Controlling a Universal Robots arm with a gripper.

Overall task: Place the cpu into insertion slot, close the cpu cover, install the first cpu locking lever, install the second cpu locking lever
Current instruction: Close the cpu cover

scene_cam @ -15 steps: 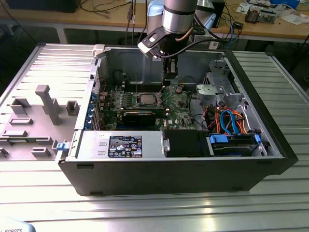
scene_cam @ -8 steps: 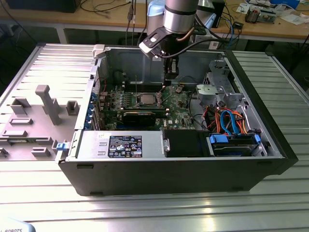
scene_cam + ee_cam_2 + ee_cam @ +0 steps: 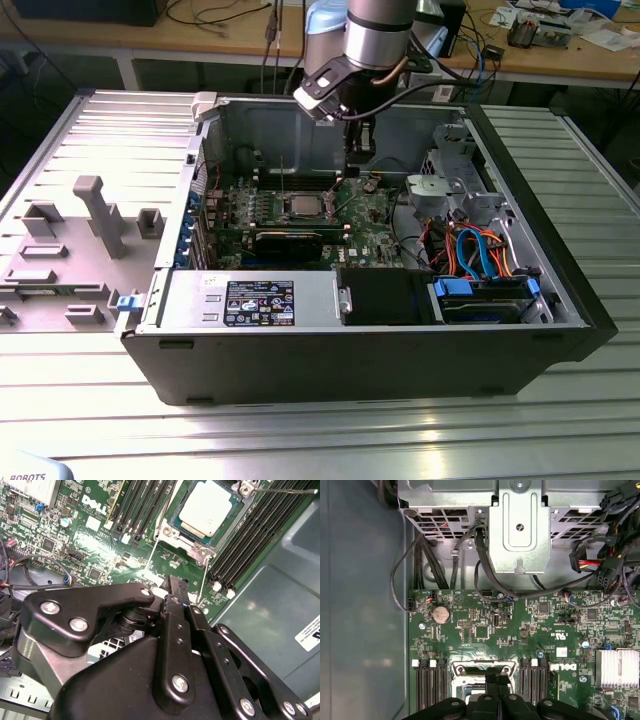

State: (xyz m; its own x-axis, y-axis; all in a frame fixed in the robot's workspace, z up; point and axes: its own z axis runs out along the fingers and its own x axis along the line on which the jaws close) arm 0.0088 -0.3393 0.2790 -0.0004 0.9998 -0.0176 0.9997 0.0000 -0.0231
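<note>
Above the green motherboard inside the open computer case, the gripper hangs with its fingers pressed together and nothing between them — in the exterior view it sits between one and two o'clock from the cpu, near but apart. The cpu lies flat in the insertion slot, silver top up. A thin wire lever angles out from the slot's rim — in the second wrist view the gripper hovers just beside it.
</note>
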